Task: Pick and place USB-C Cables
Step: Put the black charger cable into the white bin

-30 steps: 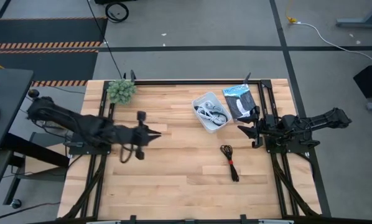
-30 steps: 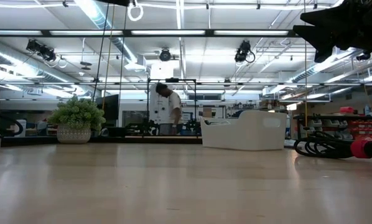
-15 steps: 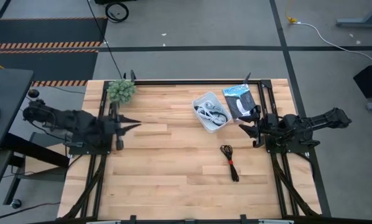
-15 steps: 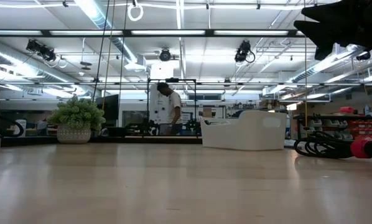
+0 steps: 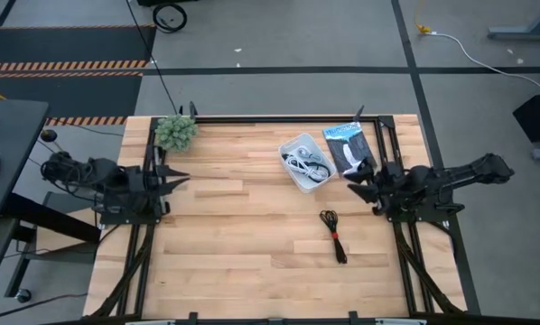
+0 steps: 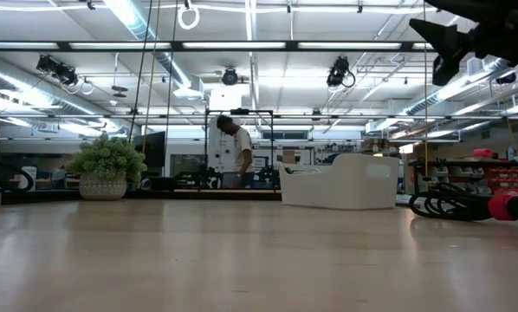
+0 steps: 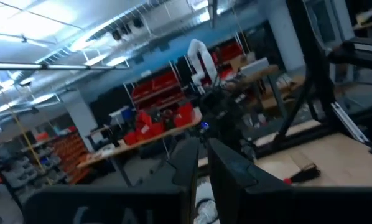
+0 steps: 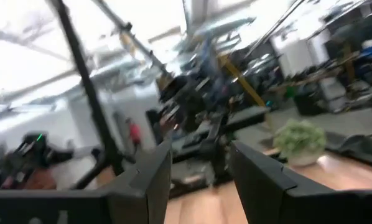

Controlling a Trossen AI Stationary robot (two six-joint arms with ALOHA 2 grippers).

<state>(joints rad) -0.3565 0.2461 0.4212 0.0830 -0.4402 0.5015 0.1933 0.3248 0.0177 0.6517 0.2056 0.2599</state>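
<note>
Wood counter (image 5: 234, 244) first: mostly bare, with the work bunched toward the right half. White tray (image 5: 306, 162) sits just right of centre and has white and black cable coils inside, too tangled to separate from above. Just right of it lies the flat blue-and-black packet (image 5: 346, 147), not a target. Small potted plant (image 5: 175, 132) at the far-left corner, irrelevant.

Only loose task item I can see: black cable with red tie (image 5: 333, 236), lying on the counter nearer than the tray and well apart from it.

Right gripper (image 5: 354, 190) is on the move at the right edge, between packet and loose cable; jaws spread per its wrist view. Left gripper (image 5: 175, 178) is pulled in at the left edge, jaws pressed nearly together, just waiting.

My read: the right arm takes the loose cable.
- Come straight down on the middle of the bundle, near the red tie.
- Jaws across the strands, not along them.
- Close fully before lifting, since thin loops slip.
- Release low over the tray, clear of the rim.
</note>
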